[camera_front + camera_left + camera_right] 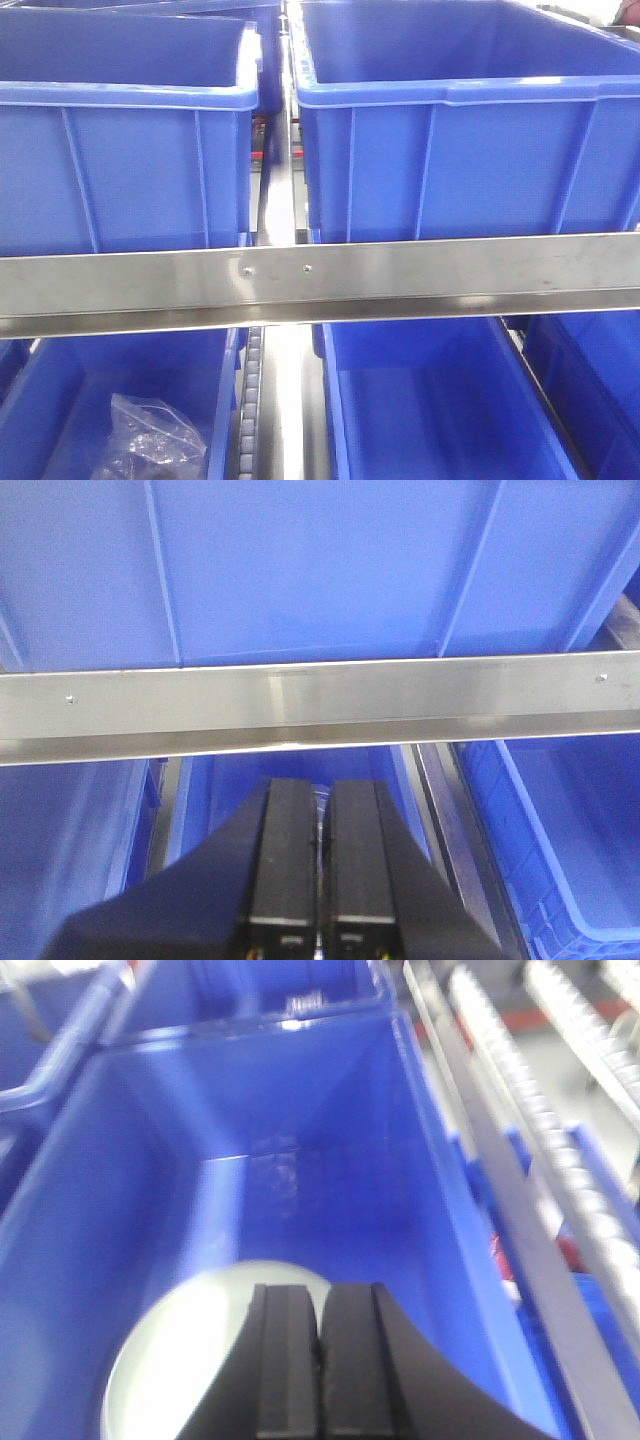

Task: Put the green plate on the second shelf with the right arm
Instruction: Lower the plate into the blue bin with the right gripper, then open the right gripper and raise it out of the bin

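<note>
The green plate [185, 1355] shows only in the right wrist view, pale and washed out by glare. It lies flat on the floor of a deep blue bin [400, 1170], at the near left. My right gripper [320, 1295] hovers above the plate's right part with its fingers pressed together and nothing between them. The plate's right side is hidden behind the fingers. My left gripper [320, 792] is shut too. It sits just below a steel shelf rail [320, 705], facing a lower blue bin. Neither arm appears in the front view.
A steel shelf rail [320, 278] crosses the front view. Two blue bins [120, 150] [460, 130] stand above it and more bins [430, 410] below. A crumpled clear plastic bag [150, 445] lies in the lower left bin. Roller tracks [560, 1150] run right of the plate's bin.
</note>
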Motion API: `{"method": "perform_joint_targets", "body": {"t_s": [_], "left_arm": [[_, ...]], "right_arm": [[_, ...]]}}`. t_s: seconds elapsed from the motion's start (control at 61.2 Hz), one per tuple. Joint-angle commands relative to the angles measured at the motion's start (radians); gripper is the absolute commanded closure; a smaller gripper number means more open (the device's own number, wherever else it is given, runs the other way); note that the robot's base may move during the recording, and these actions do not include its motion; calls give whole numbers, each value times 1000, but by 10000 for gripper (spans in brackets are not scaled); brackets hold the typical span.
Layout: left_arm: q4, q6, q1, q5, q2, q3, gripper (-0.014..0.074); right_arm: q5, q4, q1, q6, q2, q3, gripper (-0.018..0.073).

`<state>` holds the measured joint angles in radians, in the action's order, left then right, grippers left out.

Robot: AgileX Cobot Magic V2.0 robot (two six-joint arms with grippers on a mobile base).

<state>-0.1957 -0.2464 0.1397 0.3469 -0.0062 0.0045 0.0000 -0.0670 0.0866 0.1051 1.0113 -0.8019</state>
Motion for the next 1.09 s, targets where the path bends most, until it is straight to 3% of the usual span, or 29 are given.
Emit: {"method": "perform_joint_targets", "body": {"t_s": [0.0, 0.131, 0.294, 1.078], "left_arm": [[-4, 1, 7, -68, -22, 32, 472], [-4, 1, 7, -68, -22, 32, 472], [-4, 1, 7, -68, -22, 32, 472], [-4, 1, 7, -68, -22, 32, 472]], "right_arm": [[-139, 40, -5, 0, -149, 99, 505], [-155, 74, -5, 0, -303, 263, 505], [-155, 74, -5, 0, -381, 353, 505], [-131, 74, -5, 0, -389, 368, 505]]}}
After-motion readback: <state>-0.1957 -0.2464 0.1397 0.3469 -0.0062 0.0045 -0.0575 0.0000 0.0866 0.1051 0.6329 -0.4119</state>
